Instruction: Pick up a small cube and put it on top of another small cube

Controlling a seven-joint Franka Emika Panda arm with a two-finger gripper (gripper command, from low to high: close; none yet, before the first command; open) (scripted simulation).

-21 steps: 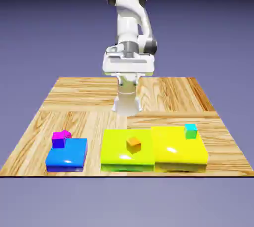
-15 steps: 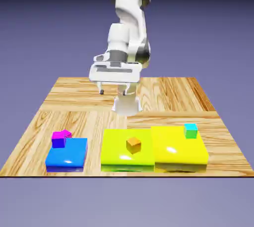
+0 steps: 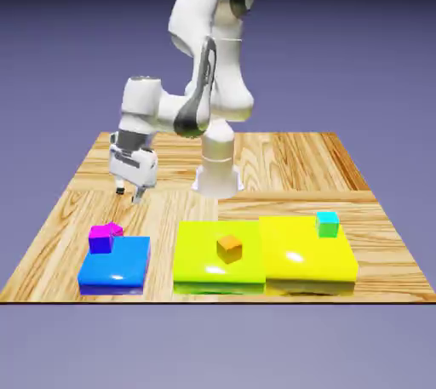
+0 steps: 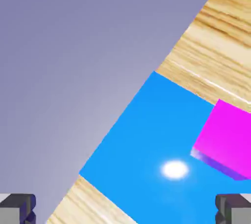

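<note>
One open pincer (image 3: 129, 195), now lower, nearer the magenta-pink cube (image 3: 113, 230)

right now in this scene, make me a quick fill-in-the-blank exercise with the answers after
1. The gripper has nothing between its fingers, and its jaws are ____.
2. The cyan-topped cube sits on the ____ block.
3. The orange cube rests on the ____ block, the middle one of three.
4. In the hand view, the large flat block beside the magenta top is ____.

Missing words: open; yellow; lime green; blue
</note>
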